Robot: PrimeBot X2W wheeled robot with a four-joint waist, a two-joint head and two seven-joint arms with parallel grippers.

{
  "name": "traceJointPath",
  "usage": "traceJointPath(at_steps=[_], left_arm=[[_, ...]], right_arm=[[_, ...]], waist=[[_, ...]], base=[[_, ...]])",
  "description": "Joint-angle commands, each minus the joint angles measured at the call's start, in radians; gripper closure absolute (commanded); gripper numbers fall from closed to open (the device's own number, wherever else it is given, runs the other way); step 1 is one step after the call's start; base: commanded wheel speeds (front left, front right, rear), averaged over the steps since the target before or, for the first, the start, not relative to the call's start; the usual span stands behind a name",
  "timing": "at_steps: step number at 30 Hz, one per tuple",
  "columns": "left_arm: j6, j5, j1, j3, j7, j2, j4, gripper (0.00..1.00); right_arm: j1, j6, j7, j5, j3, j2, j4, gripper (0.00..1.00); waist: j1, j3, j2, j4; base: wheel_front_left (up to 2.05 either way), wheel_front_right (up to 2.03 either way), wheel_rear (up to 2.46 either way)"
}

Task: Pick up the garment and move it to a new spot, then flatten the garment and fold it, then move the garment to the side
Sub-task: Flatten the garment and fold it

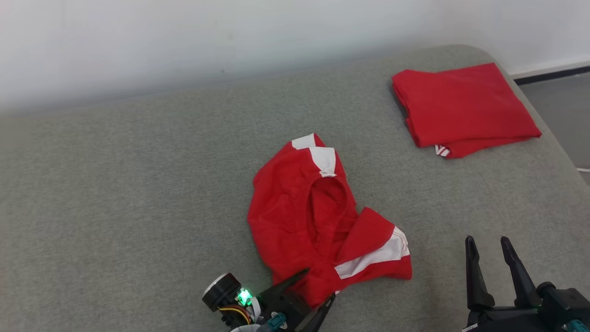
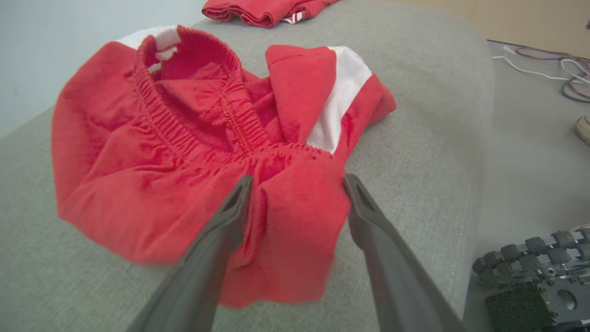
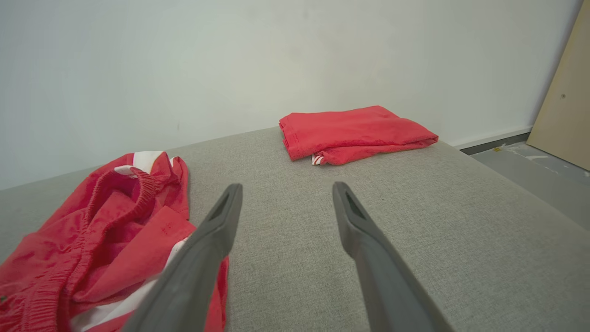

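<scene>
The shorts lie crumpled near the middle of the grey pad, toward its near edge. They are red with white stripes. The elastic waistband gapes open on top and one leg is flopped over toward the right. They are neither flat nor folded, so I judge the task to be at its first step, the pick-up.

The left pincer is at the shorts' near edge with its fingers spread. In the left wrist view it straddles a raised bunch of cloth just below the waistband, one finger on each side and nothing pinched yet. That placement makes sense: a bunched ridge gives the fingers something thick to close on, where a flat layer might slip out. Closing here would probably lift several layers at once, so the shorts would hang in a clump and need spreading after the move.

The right pincer is also spread and holds nothing. It hovers over bare pad to the right of the shorts, apart from them. In its own view it points toward the far wall, with the shorts' striped leg just off its left finger. It looks parked out of the way, though close enough to take a second corner later.

A folded red garment sits at the pad's far right corner, well apart. It likely marks the side where finished pieces go, so the new spot for flattening should keep clear of it.
</scene>
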Motion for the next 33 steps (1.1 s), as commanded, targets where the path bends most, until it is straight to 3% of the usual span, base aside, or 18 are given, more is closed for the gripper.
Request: traceJointPath(at_steps=[1, 3, 4, 5, 10, 18, 27, 28, 29, 33], left_arm=[[0.002, -0.009, -0.018, -0.019, 0.02, 0.005, 0.013, 0.0], [0.002, -0.019, -0.029, -0.046, 0.046, 0.012, 0.031, 0.0], [0.002, -0.024, -0.036, -0.053, 0.052, 0.016, 0.035, 0.29], [0.002, -0.019, -0.046, -0.062, 0.06, 0.02, 0.039, 1.0], [0.017, -0.041, -0.055, -0.053, 0.042, 0.016, 0.053, 1.0], [0.094, -0.174, 0.031, 0.095, -0.122, 0.005, -0.018, 1.0], [0.163, -0.259, 0.176, 0.219, -0.183, -0.016, -0.017, 1.0], [0.167, -0.269, 0.191, 0.233, -0.184, -0.024, -0.012, 0.93], [0.17, -0.269, 0.202, 0.245, -0.185, -0.027, -0.009, 0.02], [0.173, -0.237, 0.236, 0.298, -0.185, -0.041, -0.039, 0.0]], right_arm=[[-0.01, -0.003, -0.005, 0.007, -0.002, 0.006, -0.001, 0.0], [-0.01, -0.003, -0.005, 0.004, -0.003, 0.009, -0.002, 0.0], [-0.01, -0.003, -0.005, 0.002, -0.003, 0.01, -0.002, 0.0], [-0.011, -0.003, -0.005, 0.001, -0.004, 0.012, -0.003, 0.0], [-0.002, -0.003, -0.005, -0.007, -0.02, 0.012, -0.008, 0.0], [0.012, -0.003, -0.005, -0.011, -0.025, -0.001, -0.003, 0.0], [0.015, -0.003, -0.005, -0.012, -0.026, -0.025, 0.018, 0.0], [0.015, -0.003, -0.005, -0.013, -0.027, -0.027, 0.021, 0.0], [0.015, -0.003, -0.005, -0.014, -0.026, -0.028, 0.022, 0.0], [0.02, -0.003, -0.005, -0.011, -0.03, -0.032, 0.025, 0.0]], waist=[[-0.0001, 0.017, -0.0001, -0.025], [-0.0001, 0.018, -0.0001, -0.029], [-0.0001, 0.019, -0.0001, -0.031], [-0.0001, 0.019, -0.0001, -0.033], [-0.0001, 0.014, -0.0001, -0.014], [-0.0001, -0.011, -0.0001, 0.062], [-0.0001, -0.022, -0.0001, 0.14], [-0.0001, -0.025, -0.0001, 0.145], [-0.0001, -0.026, -0.0001, 0.148], [-0.0001, -0.032, -0.0001, 0.164]], base=[[0.0, 0.0, 0.0], [0.0, 0.0, 0.0], [0.0, 0.0, 0.0], [0.0, 0.0, 0.0], [0.0, 0.0, 0.0], [0.0, 0.0, 0.0], [0.0, 0.0, 0.0], [0.0, 0.0, 0.0], [0.0, 0.0, 0.0], [0.0, 0.0, 0.0]])
